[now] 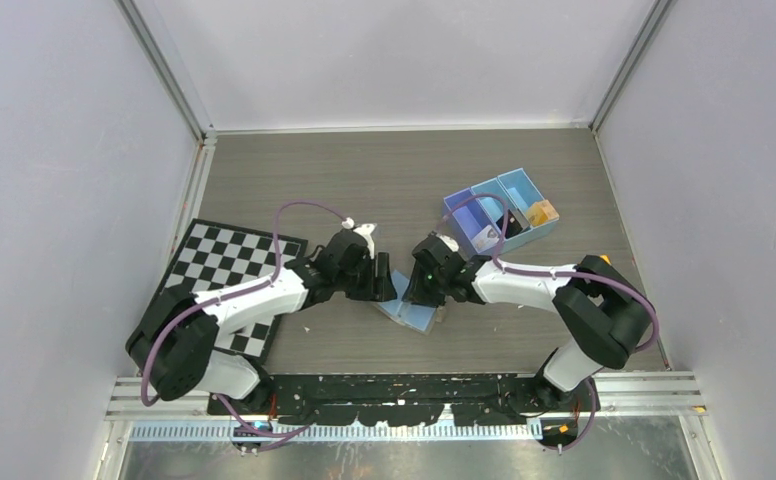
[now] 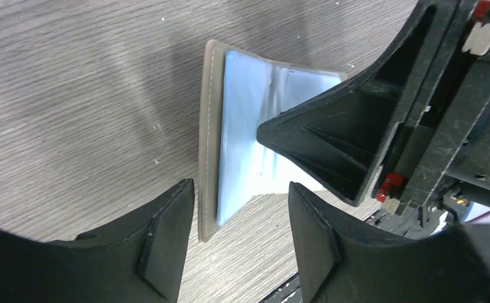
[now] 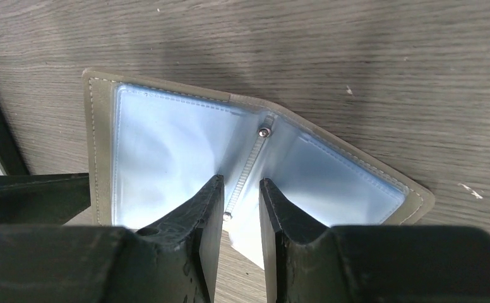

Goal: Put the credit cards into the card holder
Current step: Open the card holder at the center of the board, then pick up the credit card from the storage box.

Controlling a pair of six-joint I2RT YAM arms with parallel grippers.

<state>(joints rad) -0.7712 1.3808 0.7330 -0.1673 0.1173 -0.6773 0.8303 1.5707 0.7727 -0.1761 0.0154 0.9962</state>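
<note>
Zero done: card holder (image 3: 167, 158) open, pockets bare — filling left.
Left tool (image 2: 241, 196): open, empty.
Right tool (image 3: 240, 186): narrow gap — grip unclear.

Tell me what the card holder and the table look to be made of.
Card holder: matte grey-taupe cover, probably leather or imitation, stitched along the rim; glossy clear plastic pockets over pale blue, catching glare. Table: matte grey-brown wood grain, likely laminate.

Lighting: bright, even, diffuse, from overhead. Shadows: soft dark patches on the surface (image 3: 356, 50) beside the card holder (image 3: 167, 145). Glare: faint sheen on its clear pockets. Focus: wrist views crisp mid-frame; right claw (image 3: 239, 186) in foreground dark, slightly soft.
</note>
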